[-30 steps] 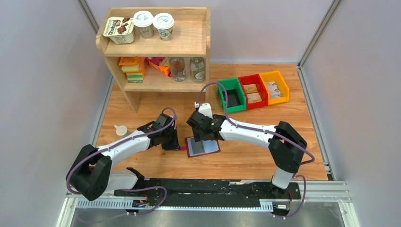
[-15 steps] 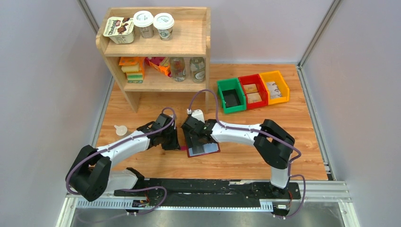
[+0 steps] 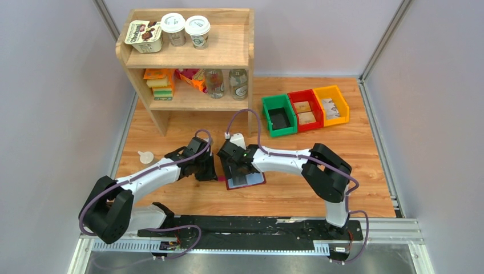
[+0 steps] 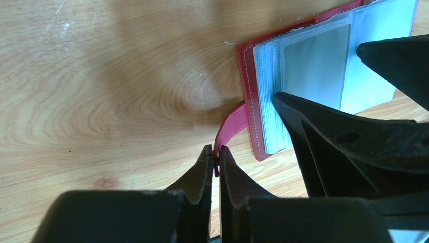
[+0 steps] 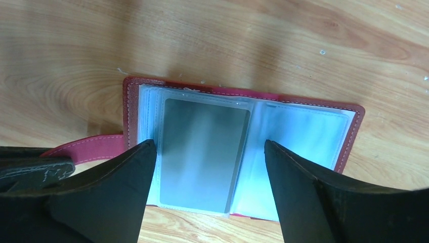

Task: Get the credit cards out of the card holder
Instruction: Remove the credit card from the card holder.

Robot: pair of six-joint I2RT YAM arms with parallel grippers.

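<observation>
Maroon card holder point(image 5: 303, 126), lying open on the tabletop point(image 5: 303, 40). My left claw point(image 4: 214, 159) pinches its closing tab point(image 4: 231, 124), anchoring it, I judge, against sliding. My right claw point(image 5: 208, 147), spread wide and empty, straddles the grey credit card point(image 5: 202, 169) in its tab-side sleeve.

We see the card holder point(image 3: 250, 180) lying open and flat, inside up, on the wooden table point(image 3: 297, 194), in its near middle. Its cover is dark red with pale stitching along the rim. Its closing tab point(image 5: 96, 148) juts out sideways from one end. Grey-blue clear sleeves point(image 5: 303, 139) spread across both halves. One credit card point(image 5: 202, 154), grey and glossy, lies inside the top sleeve of the half nearest the tab and fills most of that sleeve.
</observation>
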